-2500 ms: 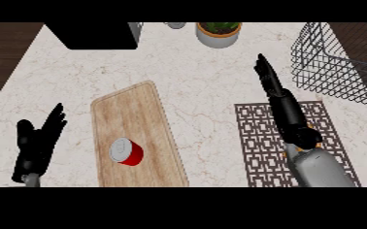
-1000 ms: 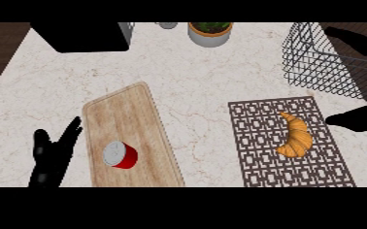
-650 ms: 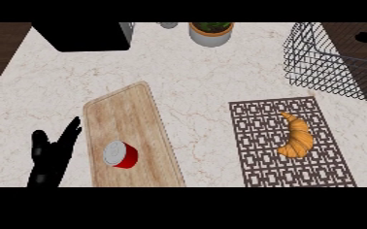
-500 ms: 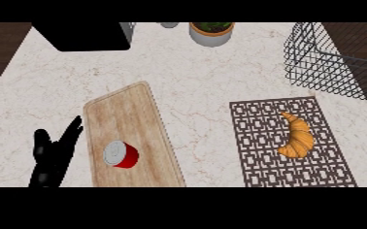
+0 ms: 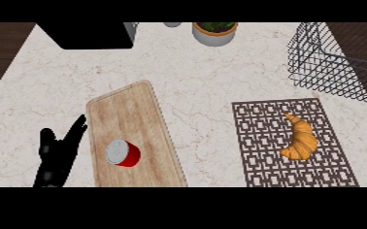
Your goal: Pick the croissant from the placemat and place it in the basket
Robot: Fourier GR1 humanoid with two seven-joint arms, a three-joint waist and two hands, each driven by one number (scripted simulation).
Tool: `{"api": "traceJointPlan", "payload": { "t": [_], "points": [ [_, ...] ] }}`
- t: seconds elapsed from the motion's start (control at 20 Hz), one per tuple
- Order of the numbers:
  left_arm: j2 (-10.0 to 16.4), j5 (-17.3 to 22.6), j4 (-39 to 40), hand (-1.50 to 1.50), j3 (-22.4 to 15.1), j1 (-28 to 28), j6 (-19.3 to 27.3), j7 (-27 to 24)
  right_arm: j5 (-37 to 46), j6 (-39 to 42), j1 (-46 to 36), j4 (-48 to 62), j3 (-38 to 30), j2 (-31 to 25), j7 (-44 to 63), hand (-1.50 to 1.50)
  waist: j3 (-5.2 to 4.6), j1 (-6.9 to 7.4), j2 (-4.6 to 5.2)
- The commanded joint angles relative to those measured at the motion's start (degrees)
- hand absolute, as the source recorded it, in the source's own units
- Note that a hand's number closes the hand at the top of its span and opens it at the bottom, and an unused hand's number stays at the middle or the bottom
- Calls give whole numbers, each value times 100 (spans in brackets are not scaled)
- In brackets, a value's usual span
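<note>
Lying curved, golden croissant (image 5: 302, 138) on lattice-cut placemat (image 5: 261, 143) | wire basket (image 5: 324, 68) apart | left robot hand (image 5: 53, 161) — fingers straight

The worktop (image 5: 208, 82) is showing pale, smooth stone with faint brown veins. At lower left, the board (image 5: 132, 116) is showing light wood grain; the can (image 5: 123, 154) on it is showing a red side and a grey, metal-looking lid. At upper right, the basket (image 5: 323, 63) is showing thin black wire. The croissant (image 5: 301, 137) is looking golden and ridged.
</note>
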Motion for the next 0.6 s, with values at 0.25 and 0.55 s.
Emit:
{"api": "traceJointPlan", "payload": {
  "t": [0.25,0.55],
  "points": [
    [-212,-30,531,0,2,2,-211,-33,1210,-226,588,97,10,1150,-599,-150,-33,61,58],
    [-215,-60,-32,0,-2,288,-235,209,1993,-529,999,-412,320,1807,-531,-150,-34,58,38]
  ]
}}
